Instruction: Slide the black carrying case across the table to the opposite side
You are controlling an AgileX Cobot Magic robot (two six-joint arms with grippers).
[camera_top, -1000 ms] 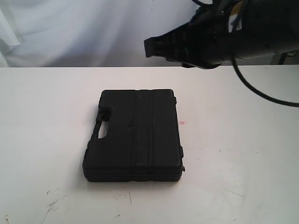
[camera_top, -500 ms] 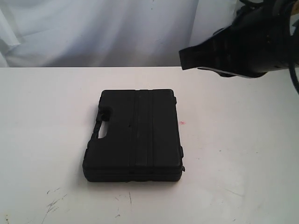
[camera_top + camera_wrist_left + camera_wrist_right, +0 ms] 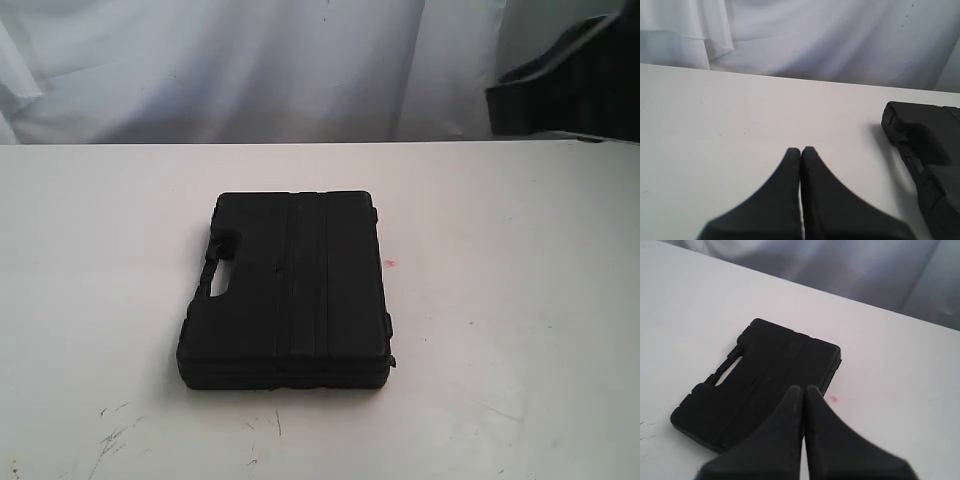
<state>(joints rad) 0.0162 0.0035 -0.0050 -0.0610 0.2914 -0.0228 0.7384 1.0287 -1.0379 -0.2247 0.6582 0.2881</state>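
End effector on the left arm (image 3: 800, 150) is pressed closed and empty, above the wide plain white worktop (image 3: 715, 110); the right end effector (image 3: 803, 388) is likewise closed and empty, clear of the flat rectangular matte black plastic case (image 3: 290, 290); that case lies flat mid-worktop, its handle cut-out leftward in the exterior view; a tiny red spot (image 3: 391, 264) sits just beside it; creased white cloth (image 3: 250, 60) hangs behind.

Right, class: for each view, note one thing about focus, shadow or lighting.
Exterior view: soft even light, the case sharp, the right arm at the edge blurred. Left wrist view: a faint shadow lies on the table beside the case. Right wrist view: the shut right gripper is blurred.
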